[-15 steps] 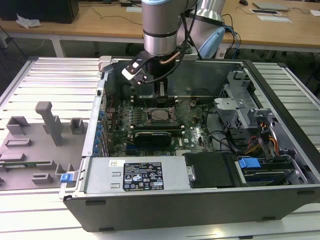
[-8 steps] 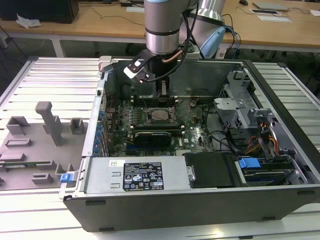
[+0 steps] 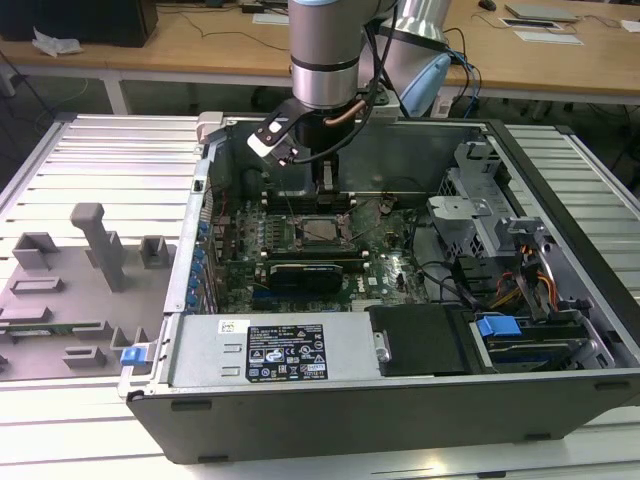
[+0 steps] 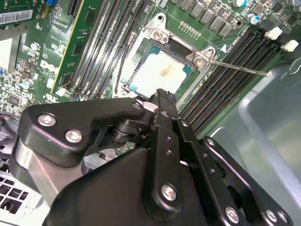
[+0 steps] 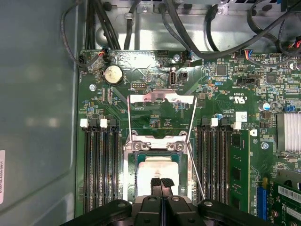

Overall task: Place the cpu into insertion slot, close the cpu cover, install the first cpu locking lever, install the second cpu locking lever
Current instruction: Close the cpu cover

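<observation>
Already the cpu (image 5: 157, 170) lies flat in the insertion slot (image 5: 135, 160), pale metal top facing up. It is square, so it has no long axis, and its edges run parallel to the slot's frame and to the memory slots (image 5: 101, 165) on either side. The cpu cover (image 5: 162, 98) is not yet down: it stands swung up from its hinge, and the green board shows through its central window. A thin metal locking lever (image 5: 196, 174) slants out from a corner of the frame across the neighbouring memory slots, unlatched.

The end effector (image 5: 161, 182) hangs over the near edge of the cpu with its two black fingertips pressed together and nothing between them. I cannot tell whether they touch the chip.

In the exterior view the arm reaches down into an open computer case (image 3: 400, 420) that lies on a tabletop (image 3: 60, 150) of aluminium slats. Grey block fixtures (image 3: 90, 250) stand at the exterior view's left, right beside the case. A wooden tabletop (image 3: 200, 40) with cables and papers runs along behind.

A black-and-white label (image 3: 288, 352) sits on the silver housing at the case's front. Its print is too small to read.
</observation>
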Controlling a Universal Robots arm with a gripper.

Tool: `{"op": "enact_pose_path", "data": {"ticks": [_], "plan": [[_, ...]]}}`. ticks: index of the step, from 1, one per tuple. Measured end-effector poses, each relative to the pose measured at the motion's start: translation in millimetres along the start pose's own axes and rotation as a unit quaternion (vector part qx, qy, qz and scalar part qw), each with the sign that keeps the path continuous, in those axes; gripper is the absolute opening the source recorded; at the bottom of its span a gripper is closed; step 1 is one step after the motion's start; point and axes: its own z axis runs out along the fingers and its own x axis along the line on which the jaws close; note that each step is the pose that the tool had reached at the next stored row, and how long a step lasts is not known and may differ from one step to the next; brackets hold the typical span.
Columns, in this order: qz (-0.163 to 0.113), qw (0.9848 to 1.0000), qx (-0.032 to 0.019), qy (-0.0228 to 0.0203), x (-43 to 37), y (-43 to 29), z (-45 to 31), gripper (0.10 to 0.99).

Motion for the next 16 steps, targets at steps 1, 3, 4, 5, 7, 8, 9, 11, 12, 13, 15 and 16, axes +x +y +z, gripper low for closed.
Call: {"op": "enact_pose_path", "data": {"ticks": [1, 3, 4, 5, 7, 8, 9, 11, 12, 13, 15, 16], "plan": [[0.0, 1.0, 0.0, 0.0001, 0.0, 0.0, 0.0, 0.106], [0.0, 1.0, 0.0, 0.0002, 0.0, 0.0, 0.0, 0.106], [0.0, 1.0, 0.0, 0.0002, 0.0, 0.0, 0.0, 0.106], [0.0, 1.0, 0.0, 0.0003, 0.0, 0.0, 0.0, 0.106], [0.0, 1.0, 0.0001, 0.0003, -0.1, 0.0, -0.4, 0.106], [0.0, 1.0, 0.0001, 0.0003, -0.1, 0.0, -1.0, 0.106], [0.0, 1.0, 0.0, 0.0003, -0.1, 0.1, -1.8, 0.106], [0.0, 1.0, -0.0002, 0.0004, -0.1, 0.4, -5.2, 0.106], [0.0, 1.0, -0.0003, 0.0004, -0.1, 0.5, -7.1, 0.106], [0.0, 1.0, -0.0004, 0.0004, -0.2, 0.8, -10.4, 0.106], [0.0, 1.0, -0.0006, 0.0004, -0.2, 1.1, -14.4, 0.106], [0.0, 1.0, -0.0008, 0.0004, -0.3, 1.3, -18.2, 0.106]]}}
